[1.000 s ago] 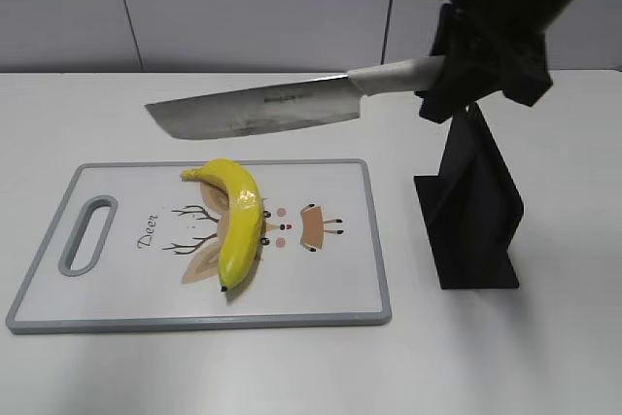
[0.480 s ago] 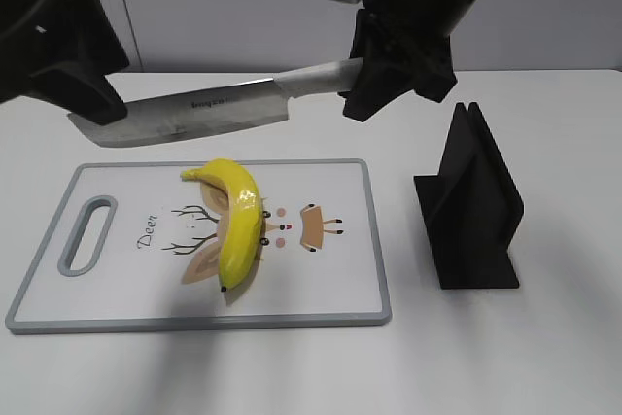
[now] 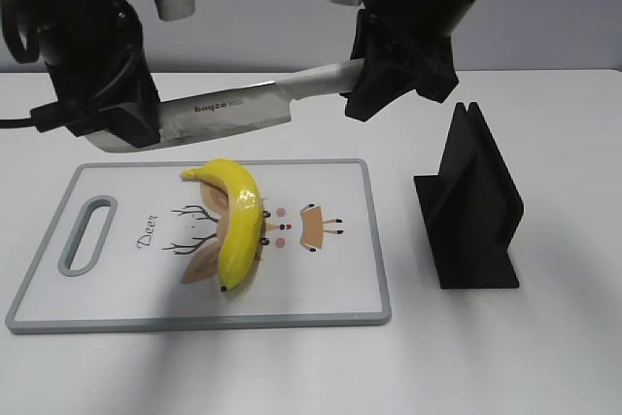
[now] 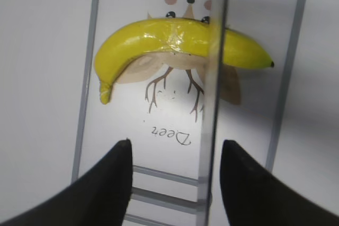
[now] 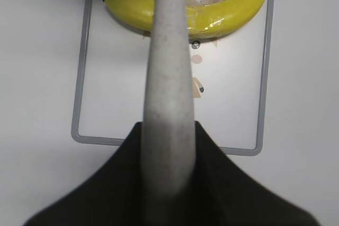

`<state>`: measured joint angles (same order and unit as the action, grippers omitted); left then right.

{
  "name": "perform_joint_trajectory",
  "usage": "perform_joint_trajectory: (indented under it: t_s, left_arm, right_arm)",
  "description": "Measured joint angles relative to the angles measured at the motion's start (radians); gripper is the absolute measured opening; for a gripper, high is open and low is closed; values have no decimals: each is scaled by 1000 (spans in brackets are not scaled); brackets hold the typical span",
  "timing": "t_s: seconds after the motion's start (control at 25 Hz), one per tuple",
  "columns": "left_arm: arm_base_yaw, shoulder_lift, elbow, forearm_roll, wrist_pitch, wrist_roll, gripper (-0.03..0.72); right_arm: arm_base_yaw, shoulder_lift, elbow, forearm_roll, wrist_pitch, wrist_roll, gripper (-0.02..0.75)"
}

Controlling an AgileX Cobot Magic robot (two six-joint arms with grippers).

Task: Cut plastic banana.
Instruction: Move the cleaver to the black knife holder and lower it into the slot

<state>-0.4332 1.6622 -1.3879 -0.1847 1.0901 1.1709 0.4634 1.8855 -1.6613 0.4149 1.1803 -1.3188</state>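
The plastic banana [image 3: 236, 219] lies across the middle of the white cutting board [image 3: 377, 269], glossy yellow with dark tips. My right gripper [image 3: 374, 80] is shut on the pale handle of a kitchen knife [image 3: 228, 112] and holds it level above the board's far edge. In the right wrist view the handle [image 5: 167, 78] runs out from the gripper [image 5: 168, 130] over the banana [image 5: 222, 11]. My left gripper [image 3: 121, 128] is open at the blade's tip. In the left wrist view the blade [image 4: 214, 78] stands edge-on between the fingers [image 4: 108, 183], close to the right one, above the banana [image 4: 169, 38].
A black knife stand [image 3: 473, 211] stands on the white table to the right of the board. The board has a handle slot [image 3: 87, 235] at its left end and a deer print under the banana. A grey wall runs behind.
The right gripper carried the knife leftwards from beside the stand and now holds it still. The left arm came in from the left and its open gripper now straddles the blade's tip.
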Motion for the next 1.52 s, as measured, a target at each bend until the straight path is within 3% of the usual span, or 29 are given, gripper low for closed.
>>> perform_joint_trajectory:
  t_s: [0.12,0.16,0.24,0.36,1.0,1.52]
  left_arm:
    - [0,0,0,0,-10,0,391]
    - [0,0,0,-1,-6,0,321]
    - [0,0,0,-4,12,2,111]
    - [-1,0,0,-5,24,4,-5]
    - [-1,57,0,29,-47,8,-16]
    - [6,398,-20,6,-164,-47,-8]
  right_arm:
    - [1,0,0,0,0,0,166]
    - [1,0,0,0,-3,0,166]
    - [1,0,0,0,-11,0,166]
    - [1,0,0,7,-14,0,166]
    - [1,87,-6,-31,-39,61,166]
    - [-8,370,-6,-106,-137,99,174]
